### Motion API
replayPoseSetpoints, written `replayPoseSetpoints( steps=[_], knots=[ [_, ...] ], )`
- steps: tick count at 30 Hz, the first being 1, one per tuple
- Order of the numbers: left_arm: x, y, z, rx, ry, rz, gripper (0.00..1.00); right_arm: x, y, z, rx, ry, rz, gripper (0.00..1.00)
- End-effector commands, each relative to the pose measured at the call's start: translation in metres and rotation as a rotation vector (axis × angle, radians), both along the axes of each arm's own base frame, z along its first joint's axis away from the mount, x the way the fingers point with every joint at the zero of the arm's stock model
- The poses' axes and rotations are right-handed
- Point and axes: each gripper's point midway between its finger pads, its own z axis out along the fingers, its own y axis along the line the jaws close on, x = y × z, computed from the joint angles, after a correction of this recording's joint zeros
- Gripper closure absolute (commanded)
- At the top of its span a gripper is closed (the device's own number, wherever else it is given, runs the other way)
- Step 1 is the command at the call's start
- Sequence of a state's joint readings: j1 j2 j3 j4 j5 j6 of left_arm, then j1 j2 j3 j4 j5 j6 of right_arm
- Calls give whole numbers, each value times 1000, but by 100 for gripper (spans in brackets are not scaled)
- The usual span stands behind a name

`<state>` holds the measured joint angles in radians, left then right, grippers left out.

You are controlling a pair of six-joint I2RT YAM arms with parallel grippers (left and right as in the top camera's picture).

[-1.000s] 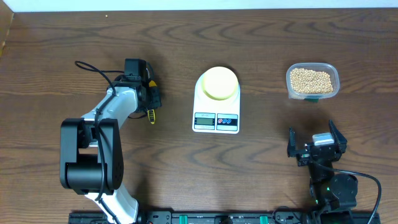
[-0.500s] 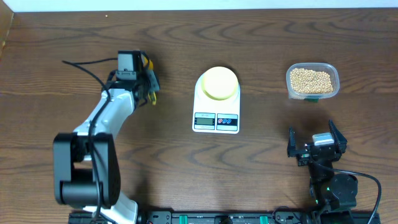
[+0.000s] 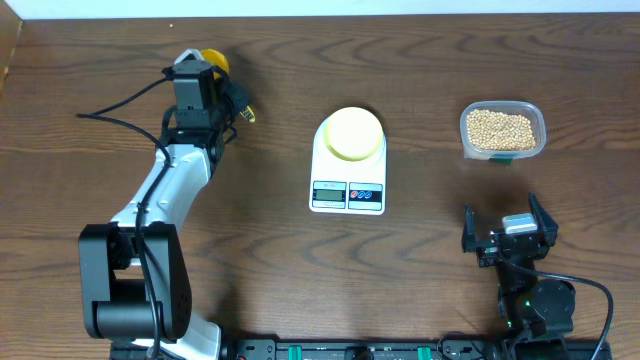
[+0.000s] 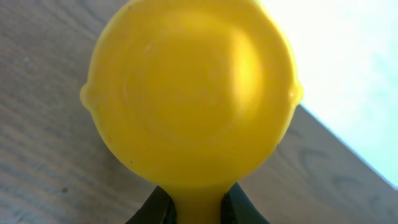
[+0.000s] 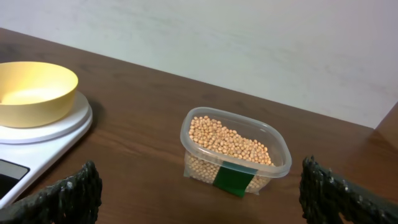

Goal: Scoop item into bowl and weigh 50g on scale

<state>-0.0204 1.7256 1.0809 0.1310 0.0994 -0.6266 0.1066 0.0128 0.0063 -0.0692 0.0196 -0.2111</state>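
My left gripper [image 3: 216,82] is shut on the handle of a yellow measuring scoop [image 3: 212,61] at the far left of the table. In the left wrist view the scoop's round cup [image 4: 189,93] fills the frame, its handle pinched between my fingers [image 4: 155,208]. The pale-yellow bowl [image 3: 352,133] sits empty on the white scale [image 3: 348,190] at mid-table. The beans [image 3: 501,127] lie heaped in a clear tub at the far right. My right gripper [image 3: 507,236] rests open near the front right, facing the beans [image 5: 230,142], with nothing between its fingers.
The clear plastic tub [image 5: 273,167] carries a green label on its front. A black cable [image 3: 115,105] loops out to the left of the left arm. A pale wall runs along the table's far edge.
My left arm has swung toward the far edge of the table, carrying the scoop up and to the left from where it was. The right arm has not moved.
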Motion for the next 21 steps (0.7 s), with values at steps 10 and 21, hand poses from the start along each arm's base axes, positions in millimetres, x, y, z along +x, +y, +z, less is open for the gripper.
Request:
replayPoseSetpoints(
  steps=[10, 21],
  knots=[
    [18, 2, 36, -45, -142, 30, 86, 0, -3, 6, -4, -26, -16, 1],
    [22, 1, 45, -201, -171, 114, 90, -2, 2, 85, -223, -364, -10, 1]
  ],
)
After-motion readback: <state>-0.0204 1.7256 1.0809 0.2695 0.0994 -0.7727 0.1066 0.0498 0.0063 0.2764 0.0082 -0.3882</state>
